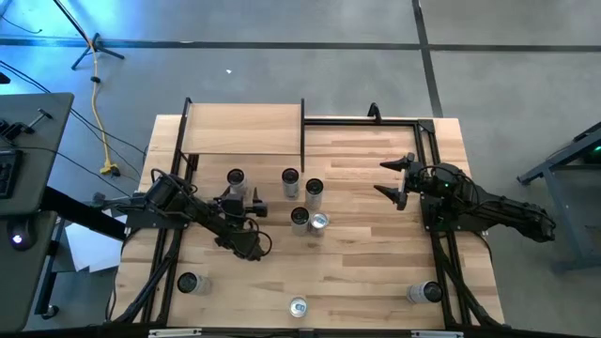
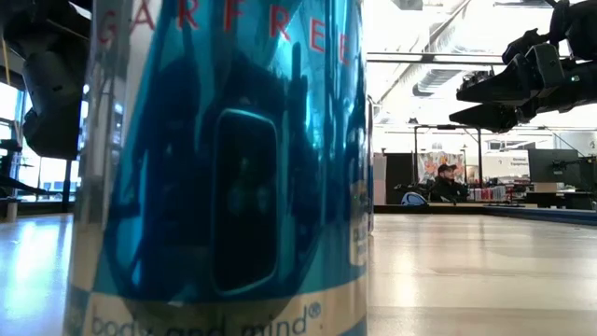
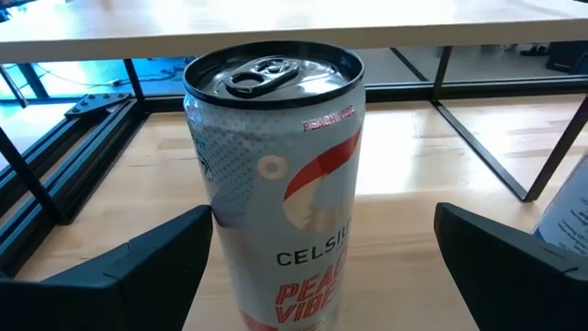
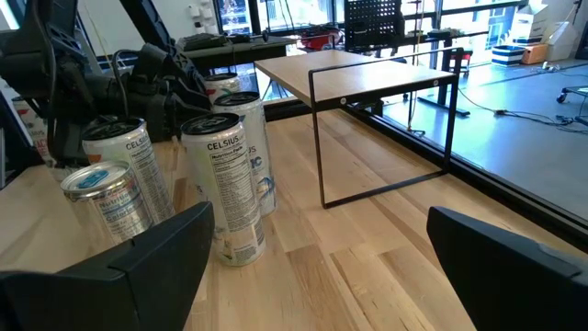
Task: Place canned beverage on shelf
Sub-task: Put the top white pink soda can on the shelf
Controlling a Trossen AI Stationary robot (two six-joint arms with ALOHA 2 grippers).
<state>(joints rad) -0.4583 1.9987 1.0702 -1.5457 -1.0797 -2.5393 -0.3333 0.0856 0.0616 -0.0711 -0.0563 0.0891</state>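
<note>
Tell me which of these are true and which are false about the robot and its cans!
1. The left gripper is open around a Celsius can. True.
2. That can lies on its side. False: it stands upright.
3. A can already sits on the shelf. False: the board is bare.
4. The right gripper holds a can. False: it is open and holds nothing.
5. Several cans stand near the middle of the table. True.
</note>
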